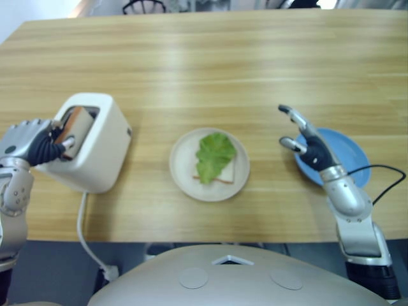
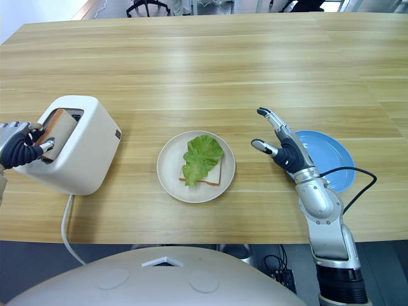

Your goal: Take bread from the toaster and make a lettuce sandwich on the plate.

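At the left edge of the frame I am seeing my left hand [image 1: 30,144] curling its fingers around the slice of bread [image 1: 73,121], which is sticking up out of the slot of the white toaster [image 1: 95,150]. In the middle, the cream plate [image 1: 182,159] is carrying another bread slice [image 1: 227,173] with a lettuce leaf [image 1: 215,153] lying on top. On the right, my right hand [image 1: 307,145] is hovering with fingers spread wide, holding nothing, at the left rim of a blue plate [image 1: 350,153]. The toaster's cord [image 1: 81,223] is trailing off the lower edge of the table [image 1: 210,70].
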`<action>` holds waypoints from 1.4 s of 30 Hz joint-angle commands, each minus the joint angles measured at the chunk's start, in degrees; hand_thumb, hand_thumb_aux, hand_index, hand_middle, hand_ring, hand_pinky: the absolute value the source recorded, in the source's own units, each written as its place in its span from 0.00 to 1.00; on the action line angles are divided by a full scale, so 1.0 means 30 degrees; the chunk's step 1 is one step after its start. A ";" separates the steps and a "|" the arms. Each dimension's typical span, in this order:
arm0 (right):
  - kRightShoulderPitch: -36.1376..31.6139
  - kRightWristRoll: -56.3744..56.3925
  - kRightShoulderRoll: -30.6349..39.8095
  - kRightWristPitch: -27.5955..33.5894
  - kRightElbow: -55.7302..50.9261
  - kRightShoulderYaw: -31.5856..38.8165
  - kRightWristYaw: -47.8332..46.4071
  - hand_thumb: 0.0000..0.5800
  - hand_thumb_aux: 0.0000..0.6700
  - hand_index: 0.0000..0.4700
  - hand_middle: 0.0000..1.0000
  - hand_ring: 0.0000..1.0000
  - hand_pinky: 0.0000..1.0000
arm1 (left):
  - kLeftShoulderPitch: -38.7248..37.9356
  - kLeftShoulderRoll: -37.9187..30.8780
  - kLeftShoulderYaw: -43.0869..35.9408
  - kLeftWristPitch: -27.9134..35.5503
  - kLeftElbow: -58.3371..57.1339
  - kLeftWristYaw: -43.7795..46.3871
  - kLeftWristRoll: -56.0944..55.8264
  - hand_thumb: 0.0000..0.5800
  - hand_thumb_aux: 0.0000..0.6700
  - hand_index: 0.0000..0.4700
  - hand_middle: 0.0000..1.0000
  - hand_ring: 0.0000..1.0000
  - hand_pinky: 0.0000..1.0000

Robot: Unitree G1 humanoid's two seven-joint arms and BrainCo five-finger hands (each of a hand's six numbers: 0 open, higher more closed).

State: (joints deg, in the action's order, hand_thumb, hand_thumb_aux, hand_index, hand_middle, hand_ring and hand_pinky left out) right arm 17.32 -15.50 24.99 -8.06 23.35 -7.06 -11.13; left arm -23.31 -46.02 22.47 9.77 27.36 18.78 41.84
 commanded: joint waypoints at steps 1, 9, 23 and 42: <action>0.0087 -0.0101 0.0068 -0.0014 -0.0251 -0.0218 -0.0013 0.00 0.00 0.00 0.00 0.00 0.00 | 0.0242 0.0695 -0.0155 0.0010 0.0349 0.0560 -0.0869 1.00 1.00 0.98 1.00 1.00 1.00; 0.0163 -0.0257 -0.0121 -0.0179 -0.0756 0.0008 0.0245 0.00 0.00 0.00 0.00 0.00 0.00 | 0.4008 0.1980 0.2716 -0.0227 0.2773 -0.0909 -0.3730 1.00 1.00 0.98 1.00 1.00 1.00; 0.0261 -0.0403 -0.0640 -0.0265 -0.1251 0.0158 0.0665 0.00 0.00 0.00 0.00 0.00 0.00 | 1.1851 0.0606 0.6525 -0.1144 0.5337 -0.2207 -0.8023 1.00 1.00 0.98 1.00 1.00 1.00; -0.0286 0.0470 -0.0999 -0.0054 -0.1889 -0.1508 0.1510 0.00 0.00 0.00 0.00 0.00 0.00 | 1.4436 0.3468 -1.0218 -0.6202 -0.4372 0.5418 -1.1809 1.00 1.00 0.98 1.00 1.00 1.00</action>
State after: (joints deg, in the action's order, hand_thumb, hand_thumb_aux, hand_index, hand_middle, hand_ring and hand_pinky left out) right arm 16.48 -14.90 22.46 -8.86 18.41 -11.26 -6.69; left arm 18.49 -37.00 -5.10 -7.75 17.50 32.96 6.34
